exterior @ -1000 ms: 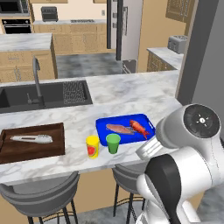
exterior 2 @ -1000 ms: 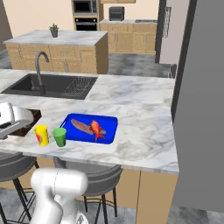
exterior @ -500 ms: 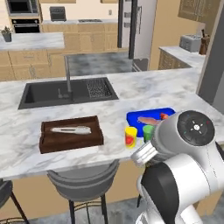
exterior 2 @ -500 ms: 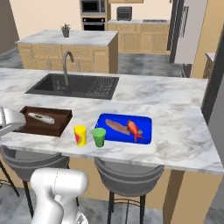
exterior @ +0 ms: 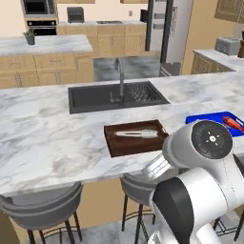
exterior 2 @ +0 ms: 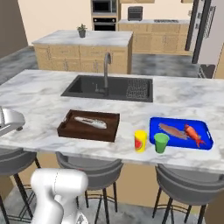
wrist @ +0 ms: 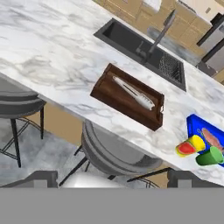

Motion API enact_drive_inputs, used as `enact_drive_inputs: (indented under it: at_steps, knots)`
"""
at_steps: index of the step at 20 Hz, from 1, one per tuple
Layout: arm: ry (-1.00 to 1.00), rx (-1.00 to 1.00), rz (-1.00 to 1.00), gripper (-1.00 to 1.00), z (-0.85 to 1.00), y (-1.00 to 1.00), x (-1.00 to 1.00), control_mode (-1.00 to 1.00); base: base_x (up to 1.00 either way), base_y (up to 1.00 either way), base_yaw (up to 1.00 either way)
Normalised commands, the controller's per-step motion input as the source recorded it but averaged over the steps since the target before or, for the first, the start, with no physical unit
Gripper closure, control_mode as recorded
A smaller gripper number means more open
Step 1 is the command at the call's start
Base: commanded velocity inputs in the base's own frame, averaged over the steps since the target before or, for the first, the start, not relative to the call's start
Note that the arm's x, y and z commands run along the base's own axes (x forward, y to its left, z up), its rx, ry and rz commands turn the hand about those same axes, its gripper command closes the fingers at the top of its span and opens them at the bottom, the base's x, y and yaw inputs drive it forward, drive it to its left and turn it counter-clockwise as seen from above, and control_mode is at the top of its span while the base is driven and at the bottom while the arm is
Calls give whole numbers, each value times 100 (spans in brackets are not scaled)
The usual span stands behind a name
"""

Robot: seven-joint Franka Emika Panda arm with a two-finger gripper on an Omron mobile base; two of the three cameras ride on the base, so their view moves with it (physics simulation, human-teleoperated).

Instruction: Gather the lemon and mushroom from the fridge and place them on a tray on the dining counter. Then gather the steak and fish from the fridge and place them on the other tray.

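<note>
Kitchen w/ tan cabinets & grey floor; robot stands on the stool side of the dining counter point(exterior 2: 39, 94).

Nearest: gripper point(wrist: 112, 177), fingertips at the bottom of the hand view, set wide apart w/ nothing between them, hanging over the floor short of the counter edge. Round grey stools point(exterior 2: 87, 164) tucked under the overhang just ahead.

On the marble near the front edge: dark brown tray point(exterior 2: 89, 125) point(exterior: 136, 137) point(wrist: 129, 98), holding a pair of pale metal tongs point(exterior 2: 89, 122) lying diag. No lemon or mushroom visible in it.

Right of it in the right base view, well apart: yellow cup w/ red band point(exterior 2: 140, 141), green cup point(exterior 2: 161, 143) just beside it, both upright. In the hand view the two cups look tipped, but that's the camera roll.

Just past the cups: blue tray point(exterior 2: 154, 127) point(exterior: 202, 117), touching neither cup as far as I can tell. In it a brownish flat piece, prob. the steak point(exterior 2: 172, 131), & an orange-red fish point(exterior 2: 194, 134) next to it.

Mid-counter behind the brown tray: dark inset sink point(exterior 2: 94, 87) w/ curved tap point(exterior 2: 106, 70) & a dish rack on its right half.

Farther back: second island w/ small potted plant point(exterior 2: 82, 30). Rear wall: black ovens point(exterior 2: 103, 15). Fridge point(exterior: 169, 31), steel, far right at the back, doors standing open.
</note>
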Motion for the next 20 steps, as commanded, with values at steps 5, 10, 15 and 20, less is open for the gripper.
enact_drive_inputs:
  at_steps: [5, 10, 15, 20]
  knots:
    - [0, 0, 0, -100, 0, 0, 0, 100, -28, 100, -4]
    - [0, 0, 0, -100, 0, 0, 0, 100, -43, 100, -2]
    - [0, 0, 0, -100, 0, 0, 0, 100, -39, 100, -2]
    - [0, 0, 0, -100, 0, 0, 0, 100, -26, 100, -3]
